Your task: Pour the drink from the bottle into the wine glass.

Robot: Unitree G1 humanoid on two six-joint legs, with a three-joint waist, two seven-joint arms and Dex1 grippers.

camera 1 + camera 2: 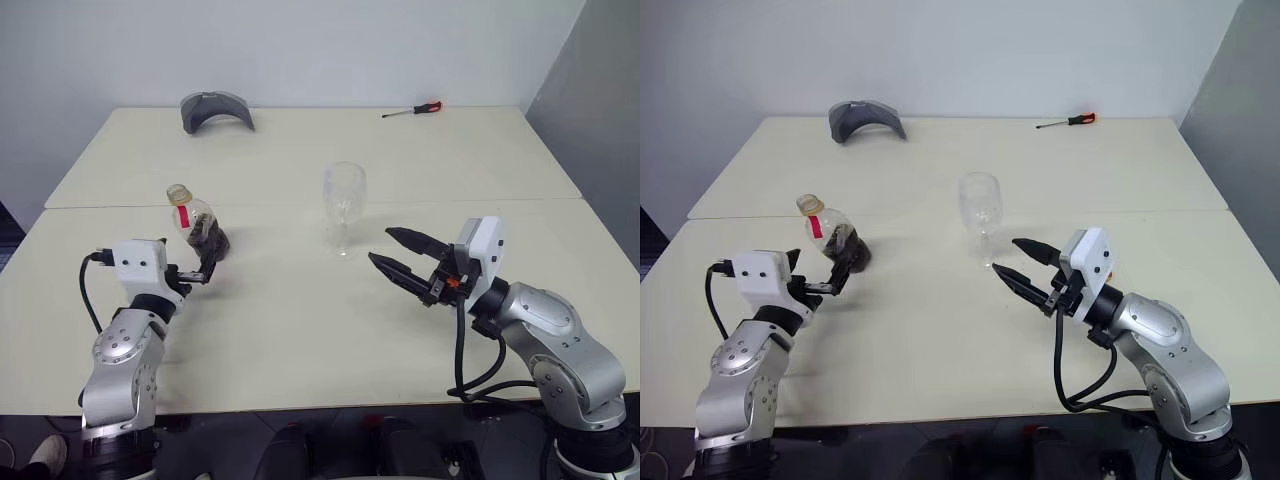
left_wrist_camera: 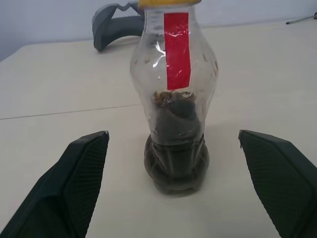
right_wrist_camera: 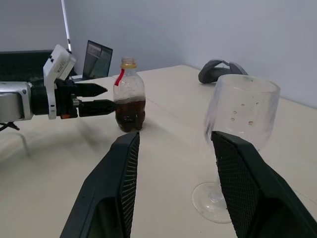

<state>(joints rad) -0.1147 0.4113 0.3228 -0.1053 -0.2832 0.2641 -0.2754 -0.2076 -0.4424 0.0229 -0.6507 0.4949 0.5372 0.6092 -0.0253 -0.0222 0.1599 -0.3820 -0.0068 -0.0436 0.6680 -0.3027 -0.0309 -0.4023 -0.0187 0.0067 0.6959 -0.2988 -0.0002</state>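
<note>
The bottle (image 1: pixel 197 228) stands upright on the bench (image 1: pixel 300 300), uncapped, between the spread fingers of the left pincer (image 1: pixel 205 268), released and apparently lined up to grasp; the right pincer (image 1: pixel 392 250), parted and empty, waits just beside the upright wine glass (image 1: pixel 343 205), probably to steady it.

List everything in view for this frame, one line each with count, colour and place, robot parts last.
bottle: one, clear with red strip and yellow neck ring, no cap, upright on the table's left side, between the left gripper's fingers but apart from them
drink: dark brown, low in the bottle
wine glass: one, clear, mid-table
table: cream
grey curved object: one, far left
screwdriver: one, red handle, far right
left gripper: black fingers, open
right gripper: black fingers, open, near the glass, not touching
</note>
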